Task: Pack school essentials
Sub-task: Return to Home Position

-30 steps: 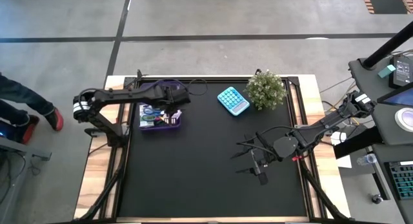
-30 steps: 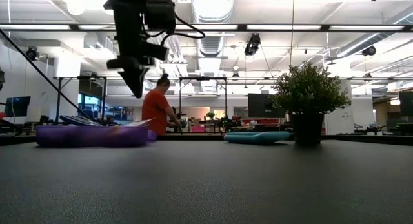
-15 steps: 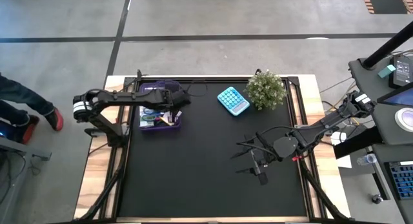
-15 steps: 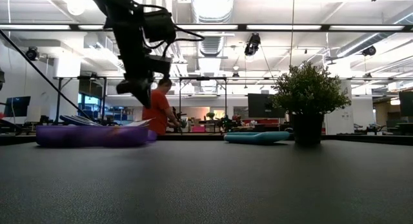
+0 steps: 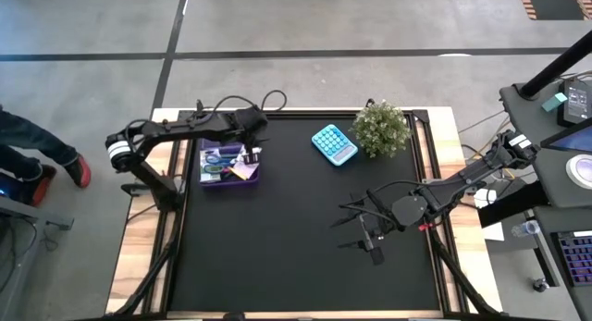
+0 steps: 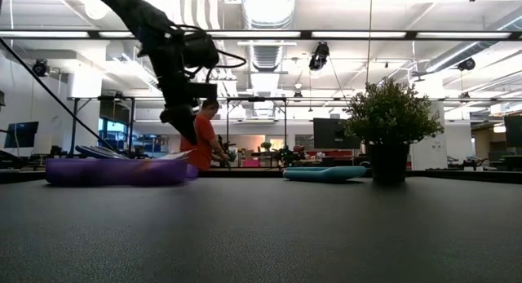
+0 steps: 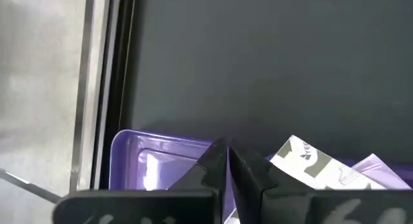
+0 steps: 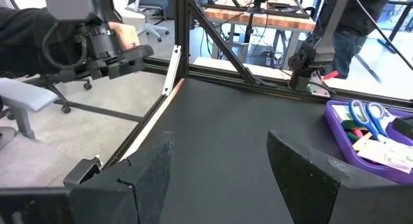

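A translucent purple case (image 5: 229, 183) sits at the table's far left, also seen in the low view (image 6: 114, 170). Inside lie blue-handled scissors (image 8: 366, 114), a green-white pack (image 7: 303, 156) and other small stationery. My left gripper (image 5: 250, 153) hangs shut over the case's right part, its tips (image 7: 227, 161) clear of the contents; in the low view (image 6: 179, 120) it stands well above the case. My right gripper (image 5: 372, 250) waits open at the table's right-middle, with its fingers spread wide (image 8: 219, 166).
A teal calculator (image 5: 334, 143) and a leafy potted plant (image 5: 381, 127) stand at the far middle-right. The dark mat's middle and near part hold nothing else. A person in an orange shirt (image 6: 198, 140) stands in the room beyond; another person's leg (image 5: 37, 145) shows left of the table.
My left arm has swung toward the table's far edge, and its gripper has come lower toward the purple case, tipping as it went. The right arm has kept still.
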